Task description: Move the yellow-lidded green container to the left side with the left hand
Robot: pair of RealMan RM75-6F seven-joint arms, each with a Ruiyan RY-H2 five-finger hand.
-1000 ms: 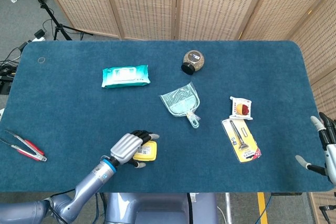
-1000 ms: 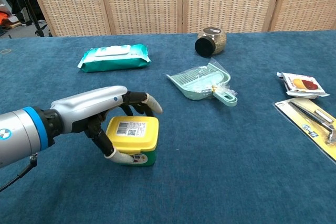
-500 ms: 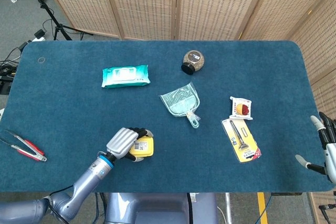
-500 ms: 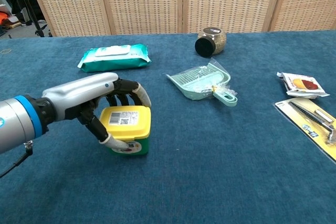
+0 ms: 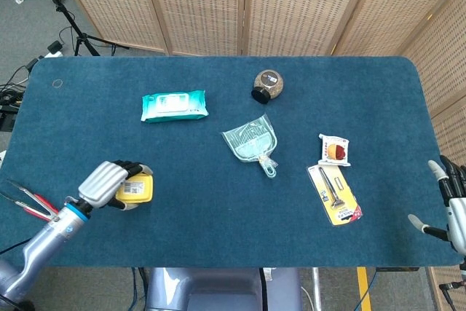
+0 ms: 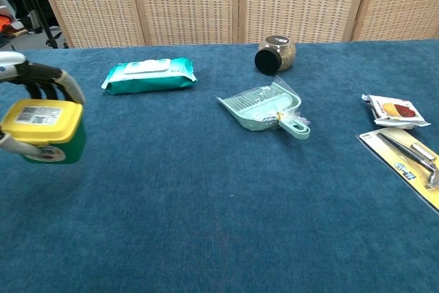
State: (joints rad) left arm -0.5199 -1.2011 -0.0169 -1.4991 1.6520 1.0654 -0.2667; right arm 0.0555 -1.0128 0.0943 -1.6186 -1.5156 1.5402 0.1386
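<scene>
Since second ago, your left hand (image 5: 108, 183) has carried green container (image 5: 135, 189) from lower centre to lower left of head view; fingers still wrapped around it; looks lifted; lower and release next; right hand (image 5: 448, 205) idle, fingers apart, lower right edge.
</scene>
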